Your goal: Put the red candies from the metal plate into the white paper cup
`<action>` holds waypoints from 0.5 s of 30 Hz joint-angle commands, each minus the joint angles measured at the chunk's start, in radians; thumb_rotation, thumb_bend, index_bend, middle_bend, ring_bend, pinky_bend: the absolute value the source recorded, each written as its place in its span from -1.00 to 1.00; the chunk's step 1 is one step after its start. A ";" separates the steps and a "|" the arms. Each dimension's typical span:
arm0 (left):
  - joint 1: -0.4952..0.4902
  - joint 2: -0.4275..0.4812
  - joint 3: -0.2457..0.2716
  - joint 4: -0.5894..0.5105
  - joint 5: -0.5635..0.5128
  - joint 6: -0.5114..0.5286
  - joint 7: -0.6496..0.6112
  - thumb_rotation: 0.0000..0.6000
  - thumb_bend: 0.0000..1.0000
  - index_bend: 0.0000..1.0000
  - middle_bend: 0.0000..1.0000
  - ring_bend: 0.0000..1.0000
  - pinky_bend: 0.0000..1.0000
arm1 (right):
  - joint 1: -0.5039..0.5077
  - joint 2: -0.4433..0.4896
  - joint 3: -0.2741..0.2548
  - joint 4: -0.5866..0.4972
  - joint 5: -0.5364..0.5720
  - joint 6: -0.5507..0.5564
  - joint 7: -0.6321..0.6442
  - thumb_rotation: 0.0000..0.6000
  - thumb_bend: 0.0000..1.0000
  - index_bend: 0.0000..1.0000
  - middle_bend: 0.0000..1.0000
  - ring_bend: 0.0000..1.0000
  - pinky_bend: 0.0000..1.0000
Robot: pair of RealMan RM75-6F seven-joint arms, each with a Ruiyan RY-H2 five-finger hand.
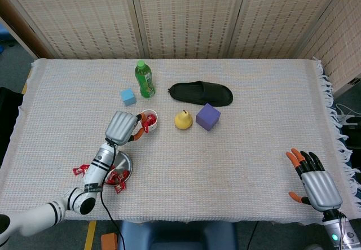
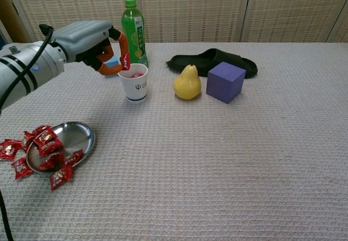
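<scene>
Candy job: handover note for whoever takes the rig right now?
Left hand: pinching one red candy at the rim of the white paper cup, not released yet.
Right hand: open, holding nothing, at the near right table edge.
Done: some red candies already show inside the cup.
Left: several candies on the metal plate and more spilled on the cloth beside it.
Next, probably: let this one drop into the cup, then go back to the plate and collect the strays too.
</scene>
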 commanded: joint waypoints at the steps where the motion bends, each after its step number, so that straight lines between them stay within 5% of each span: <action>1: -0.045 -0.033 -0.027 0.060 -0.036 -0.039 -0.001 1.00 -0.23 0.00 0.87 0.88 1.00 | 0.001 0.000 0.004 0.001 0.010 -0.003 0.001 1.00 -0.91 -1.00 -1.00 -1.00 -1.00; 6: -0.146 -0.116 -0.029 0.257 -0.072 -0.112 0.002 1.00 -0.23 0.00 0.86 0.88 1.00 | 0.006 0.001 0.015 0.003 0.040 -0.012 0.002 1.00 -0.91 -1.00 -1.00 -1.00 -1.00; 15: -0.182 -0.168 0.015 0.379 -0.070 -0.113 -0.019 1.00 -0.24 -0.17 0.85 0.88 1.00 | 0.003 0.004 0.014 0.002 0.037 -0.001 0.008 1.00 -0.91 -1.00 -1.00 -1.00 -1.00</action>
